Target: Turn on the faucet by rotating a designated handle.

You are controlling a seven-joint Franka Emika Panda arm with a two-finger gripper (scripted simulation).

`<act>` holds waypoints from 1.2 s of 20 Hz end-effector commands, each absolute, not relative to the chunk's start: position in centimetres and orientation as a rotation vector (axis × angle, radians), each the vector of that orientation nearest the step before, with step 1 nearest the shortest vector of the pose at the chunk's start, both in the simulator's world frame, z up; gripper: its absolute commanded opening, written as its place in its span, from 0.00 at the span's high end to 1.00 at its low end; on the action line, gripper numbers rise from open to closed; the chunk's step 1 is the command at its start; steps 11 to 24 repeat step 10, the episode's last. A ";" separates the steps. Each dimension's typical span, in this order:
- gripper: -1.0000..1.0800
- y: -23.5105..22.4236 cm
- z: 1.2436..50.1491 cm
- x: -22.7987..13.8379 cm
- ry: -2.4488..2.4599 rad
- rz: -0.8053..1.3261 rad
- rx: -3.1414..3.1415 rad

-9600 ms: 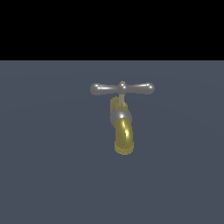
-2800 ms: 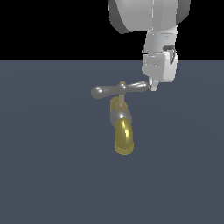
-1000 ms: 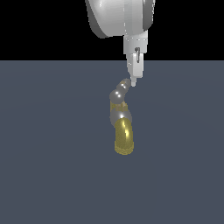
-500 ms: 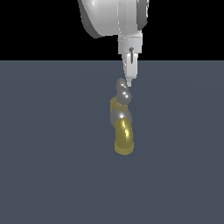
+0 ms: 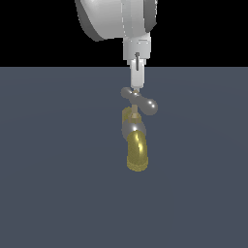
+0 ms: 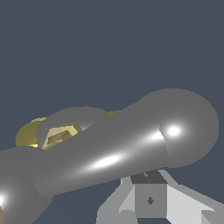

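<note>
Silver-grey handle (image 5: 140, 100) under hand (image 5: 136, 88)

White arm overhead, gripper (image 5: 137, 87) pointing down, jaws seemingly together

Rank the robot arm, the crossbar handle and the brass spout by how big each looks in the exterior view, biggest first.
1. The robot arm, clearly largest, though cut off by the frame's top edge.
2 and 3. The brass spout and the handle look about alike; the handle points partly toward the camera, so foreshortening makes ranking them unsure.
</note>
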State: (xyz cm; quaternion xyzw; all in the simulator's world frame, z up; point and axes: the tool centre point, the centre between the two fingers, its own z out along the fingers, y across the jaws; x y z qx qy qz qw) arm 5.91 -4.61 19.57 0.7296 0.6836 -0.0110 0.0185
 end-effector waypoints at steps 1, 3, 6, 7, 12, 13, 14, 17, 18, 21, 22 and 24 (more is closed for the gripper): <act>1.00 1.8 19.6 5.1 2.231 -0.014 2.201; 1.00 2.9 19.6 4.7 2.240 -0.010 2.194; 1.00 4.5 19.7 4.0 2.254 -0.006 2.184; 1.00 5.0 19.7 3.8 2.258 -0.004 2.181; 1.00 6.2 19.7 3.3 2.267 -0.001 2.174; 1.00 6.2 19.7 3.3 2.267 -0.001 2.174; 1.00 6.2 19.7 3.3 2.267 -0.001 2.174; 1.00 6.2 19.7 3.3 2.267 -0.001 2.174; 1.00 6.2 19.7 3.3 2.267 -0.001 2.174; 1.00 6.2 19.7 3.3 2.267 -0.001 2.174; 1.00 6.2 19.7 3.3 2.267 -0.001 2.174; 1.00 6.2 19.7 3.3 2.267 -0.001 2.174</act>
